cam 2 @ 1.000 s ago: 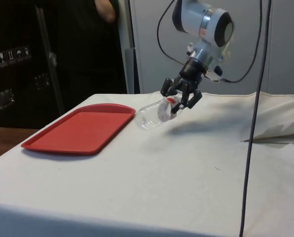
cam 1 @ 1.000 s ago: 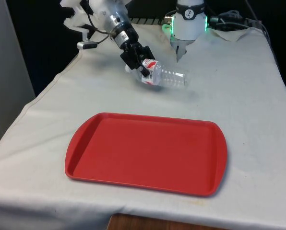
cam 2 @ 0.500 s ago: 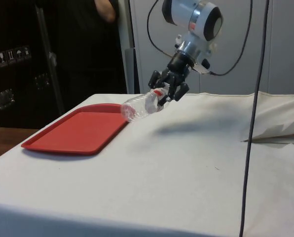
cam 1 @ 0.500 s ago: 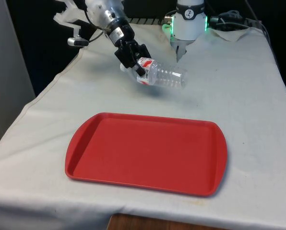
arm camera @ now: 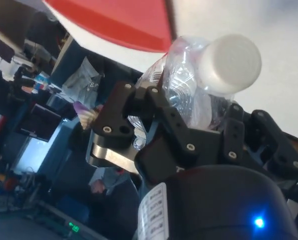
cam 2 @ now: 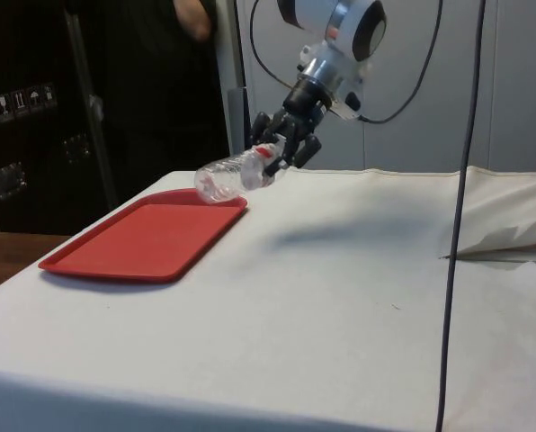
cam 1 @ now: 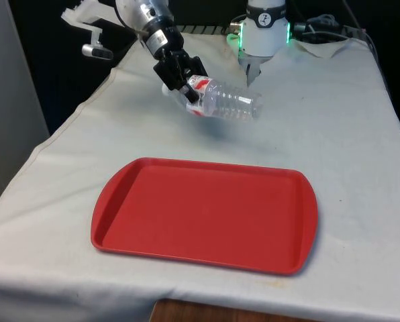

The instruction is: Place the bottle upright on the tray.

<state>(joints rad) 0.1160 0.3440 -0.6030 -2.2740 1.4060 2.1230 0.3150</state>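
One bottle [cam 1: 223, 102] up in the air near the bench's far edge, pinched at its body by the pincer [cam 1: 180, 72]: carry slowly over the red tray [cam 1: 207, 213], tip straight, set down softly.

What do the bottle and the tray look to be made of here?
Bottle: thin clear plastic, probably; ribbed see-through wall, white cap, red-and-white label around the body, where the end effector holds it.
Tray: likely hard moulded plastic; even red, faint sheen, raised rounded rim.
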